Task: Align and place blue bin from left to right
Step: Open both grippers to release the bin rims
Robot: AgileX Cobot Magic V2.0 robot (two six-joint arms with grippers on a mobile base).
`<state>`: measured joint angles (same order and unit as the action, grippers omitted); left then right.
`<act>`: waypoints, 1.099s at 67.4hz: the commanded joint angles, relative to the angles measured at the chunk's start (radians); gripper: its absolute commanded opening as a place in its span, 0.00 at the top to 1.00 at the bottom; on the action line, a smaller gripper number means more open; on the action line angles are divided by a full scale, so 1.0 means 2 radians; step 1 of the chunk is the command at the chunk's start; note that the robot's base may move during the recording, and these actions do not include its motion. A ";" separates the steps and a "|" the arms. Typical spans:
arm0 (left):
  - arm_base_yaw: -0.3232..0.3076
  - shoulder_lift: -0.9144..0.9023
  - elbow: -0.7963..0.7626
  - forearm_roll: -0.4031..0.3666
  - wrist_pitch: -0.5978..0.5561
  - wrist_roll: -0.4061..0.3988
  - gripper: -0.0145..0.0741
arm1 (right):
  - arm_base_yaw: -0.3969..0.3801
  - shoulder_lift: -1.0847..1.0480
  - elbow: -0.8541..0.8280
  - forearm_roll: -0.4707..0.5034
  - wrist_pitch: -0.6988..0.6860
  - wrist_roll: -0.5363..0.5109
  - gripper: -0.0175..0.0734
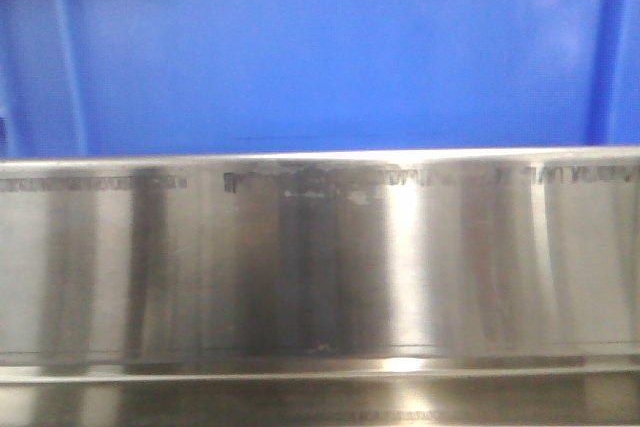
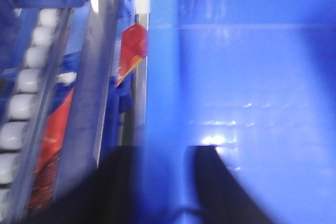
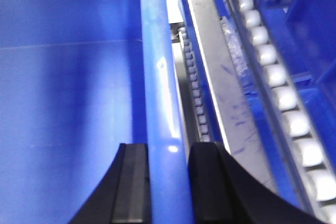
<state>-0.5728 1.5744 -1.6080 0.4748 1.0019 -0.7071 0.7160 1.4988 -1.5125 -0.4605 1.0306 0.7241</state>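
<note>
Shiny blue plastic and shiny metal

We see the blue bin [image 1: 330,47] is smooth, glossy plastic; the metal rail [image 1: 320,257] looks brushed and streaky; the rollers [image 3: 294,121] look white and smooth.

Two black grippers, each with two fingers

The right gripper [image 3: 167,182] has matte black fingers [image 3: 131,187], wide at the base with curved outer edges. The left gripper [image 2: 163,182] looks the same but blurred.

The large blue plastic bin [image 1: 330,47] fills the upper frame, behind the brushed steel rail [image 1: 320,257] across the lower half
</note>
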 commanded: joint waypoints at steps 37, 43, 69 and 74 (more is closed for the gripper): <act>-0.009 -0.012 -0.046 -0.009 -0.005 -0.001 0.31 | 0.006 -0.019 -0.035 -0.004 0.005 -0.009 0.35; -0.009 -0.013 -0.046 -0.009 -0.001 -0.001 0.32 | 0.007 -0.025 -0.035 -0.004 0.005 -0.018 0.36; -0.009 -0.027 -0.049 0.013 0.013 -0.001 0.96 | 0.007 -0.053 -0.035 -0.004 -0.019 -0.035 0.89; -0.009 -0.033 -0.058 0.008 0.023 -0.001 0.96 | 0.007 -0.058 -0.035 -0.004 -0.021 -0.040 0.90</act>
<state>-0.5866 1.5366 -1.7002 0.4818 1.0346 -0.7071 0.7259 1.4031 -1.5737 -0.4551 1.0105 0.6670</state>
